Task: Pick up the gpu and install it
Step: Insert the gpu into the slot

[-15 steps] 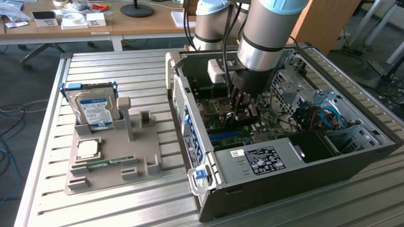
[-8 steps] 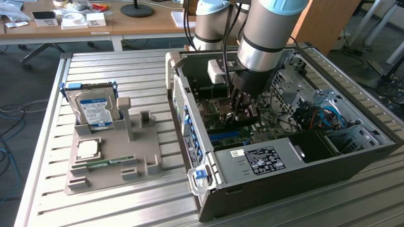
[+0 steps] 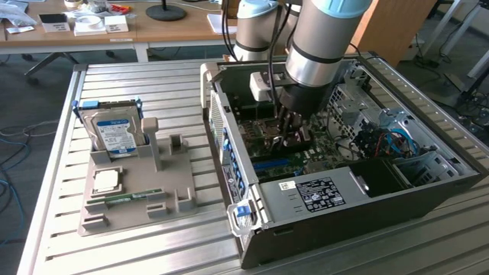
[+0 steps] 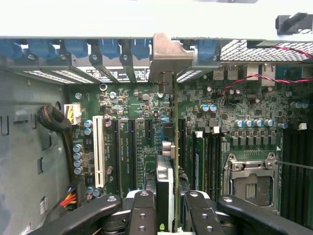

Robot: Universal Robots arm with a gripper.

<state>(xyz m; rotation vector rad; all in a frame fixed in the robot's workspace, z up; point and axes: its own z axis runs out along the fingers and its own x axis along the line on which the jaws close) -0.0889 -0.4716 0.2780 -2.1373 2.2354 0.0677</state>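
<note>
Gpu [image 4: 167,188] stands on edge over the motherboard [image 4: 127,122], seen edge-on in the wrist view. Long axis runs from the end effector [image 4: 168,218] to the rear wall of the case [image 4: 24,161], bracket [image 4: 168,54] at that wall. End effector clamped on the gpu. Exterior view: arm [image 3: 321,40] reaching down into the case, drive [image 3: 114,134] racked on the bench [image 3: 153,246].

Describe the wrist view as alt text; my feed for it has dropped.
The gripper holds the gpu edge-on over the green motherboard inside the open computer case, the card's metal bracket reaching the row of blue-clipped rear slots. Whether the card is seated in a slot cannot be told.
</note>
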